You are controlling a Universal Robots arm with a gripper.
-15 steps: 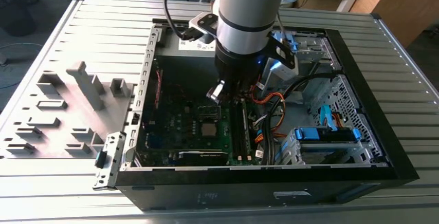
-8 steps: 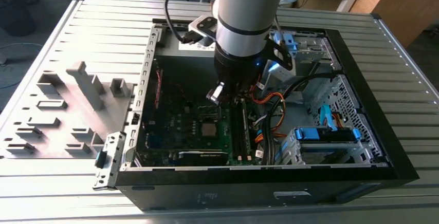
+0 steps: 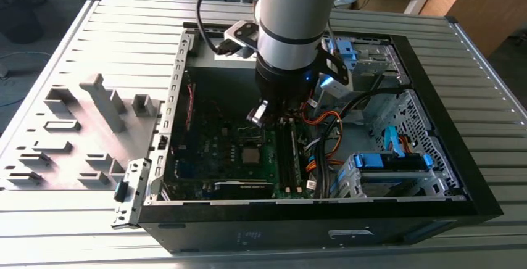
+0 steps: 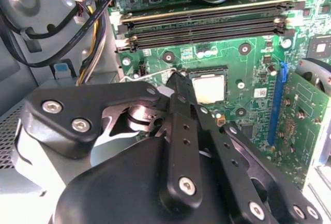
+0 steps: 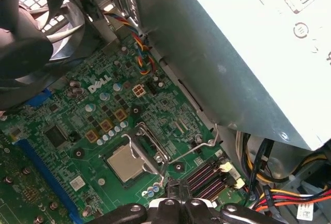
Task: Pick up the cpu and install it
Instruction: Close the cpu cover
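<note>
The open computer case (image 3: 485, 207) lies on its side on the slatted metal bench (image 3: 82, 232) and holds a green motherboard (image 5: 67, 110), a pale power-supply box (image 5: 243, 38), a black fan (image 5: 36, 32), bundles of coloured cables (image 3: 325, 121) and blue drive brackets (image 3: 391, 161). The motherboard bears white lettering and small white stickers, and the power-supply box bears printed symbols. The cpu (image 4: 209, 87) sits flat in its socket on the motherboard, silver top up, near 2 long memory sticks (image 4: 207, 25). In the first wrist view the socket's metal frame (image 5: 147, 144) and a wire lever lie right by the chip. The end effector (image 4: 176, 81) hangs inside the case just beside the cpu. Its fingers look pressed together with nothing between them, and I cannot tell whether the tip touches the board. On the exterior view's left a grey fixture (image 3: 82, 139) with upright posts and slots rests on the bench.
</note>
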